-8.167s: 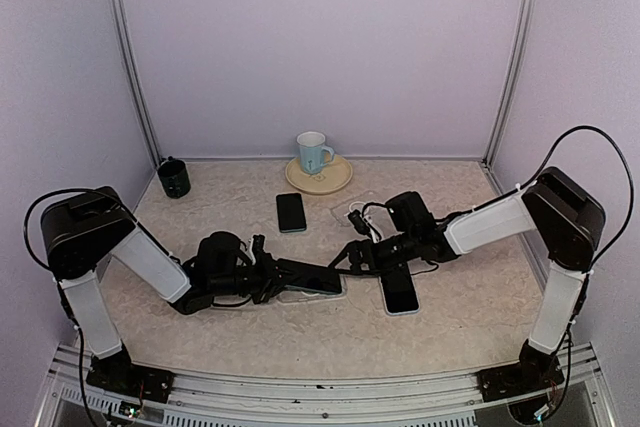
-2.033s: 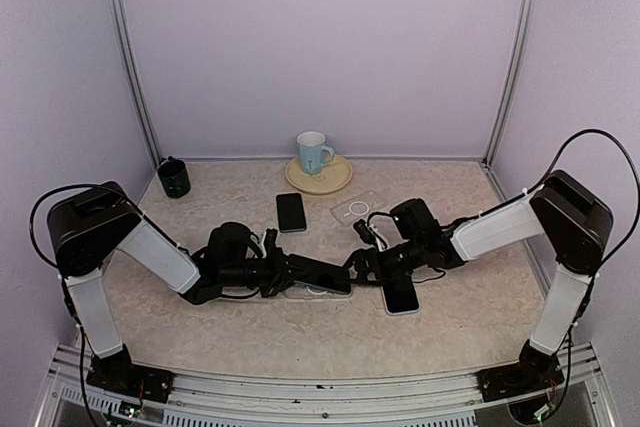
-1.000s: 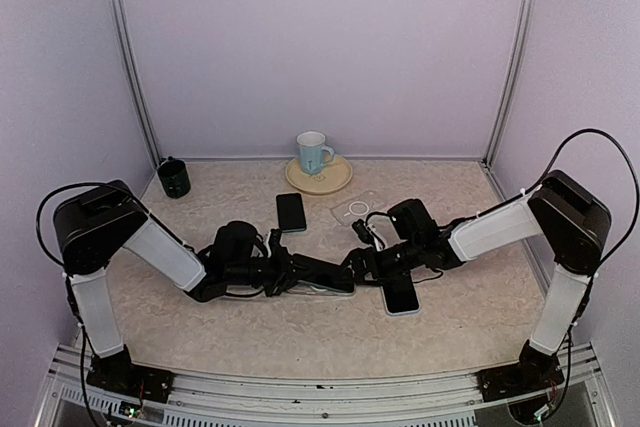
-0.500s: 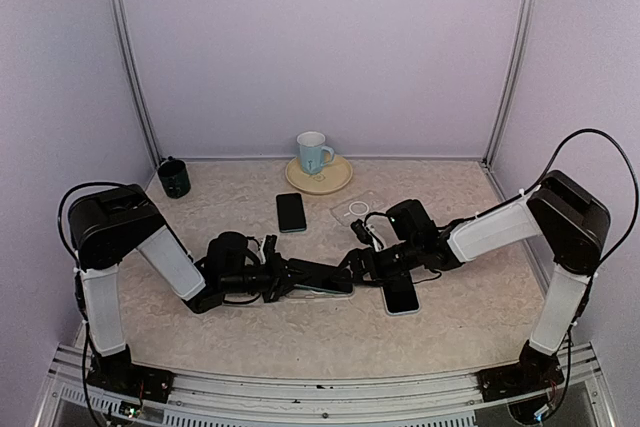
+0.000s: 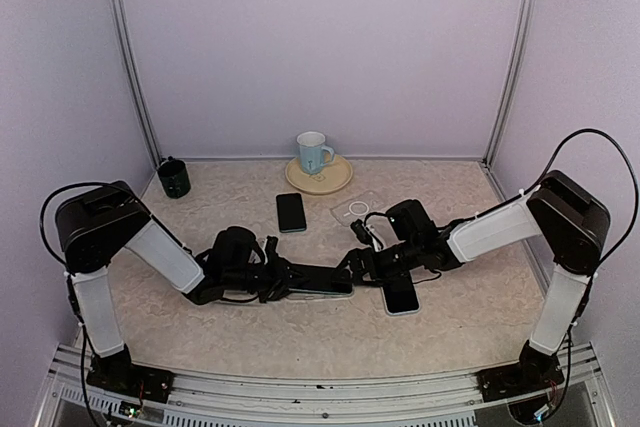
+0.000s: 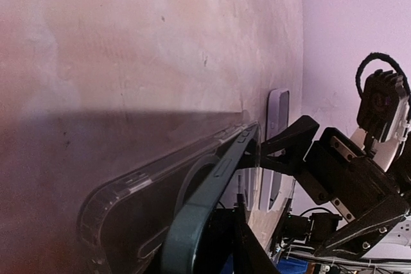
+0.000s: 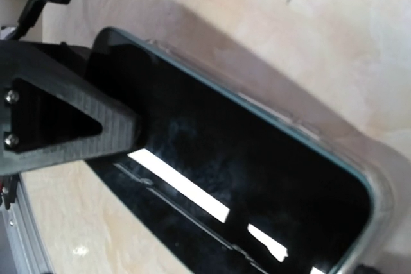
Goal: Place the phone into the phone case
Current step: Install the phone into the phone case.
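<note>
At the back of the table (image 5: 230, 217), a pale blue mug (image 5: 313, 152) stands upright on a yellow plate (image 5: 336, 179). 1 black cup (image 5: 173, 178) sits well apart in the far-left corner. A spare dark phone (image 5: 291, 212) lies flat near the plate, with a spare clear case (image 5: 355, 209) to its right.

Pale lilac walls (image 5: 320, 47), aluminium corner posts (image 5: 130, 47); beige marbled tabletop (image 5: 300, 339), even light

I see the phone (image 5: 322, 278), dark with a glossy black screen facing up, in the middle of the table, its long side running left to right. Under it lies the clear case (image 6: 125, 206), transparent with a rounded rim. At the right end the phone sits inside the case corner. At the left end its edge seems slightly raised.
</note>
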Robot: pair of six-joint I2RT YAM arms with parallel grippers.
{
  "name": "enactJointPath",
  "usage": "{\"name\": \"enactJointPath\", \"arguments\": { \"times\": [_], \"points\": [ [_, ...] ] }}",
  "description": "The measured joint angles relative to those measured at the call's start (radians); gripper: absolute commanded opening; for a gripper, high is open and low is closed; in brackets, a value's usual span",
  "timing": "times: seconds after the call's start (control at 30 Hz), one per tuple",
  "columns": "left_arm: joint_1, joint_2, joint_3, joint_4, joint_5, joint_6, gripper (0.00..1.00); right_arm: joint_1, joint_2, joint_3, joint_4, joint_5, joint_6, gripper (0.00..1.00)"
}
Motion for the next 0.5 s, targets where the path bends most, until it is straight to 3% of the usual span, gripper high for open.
{"name": "enactJointPath", "arguments": {
  "times": [0.23, 0.5],
  "points": [
    [-0.003, -0.071, 0.022, -0.182, -0.046, 0.065, 0.27, 0.013, 0.0, 0.0, 0.0, -0.003, 0.0, 1.0],
    [-0.005, -0.113, 0.03, -0.14, -0.035, 0.073, 0.01, 0.014, 0.0, 0.0, 0.0, -0.002, 0.003, 1.0]
  ]
}}
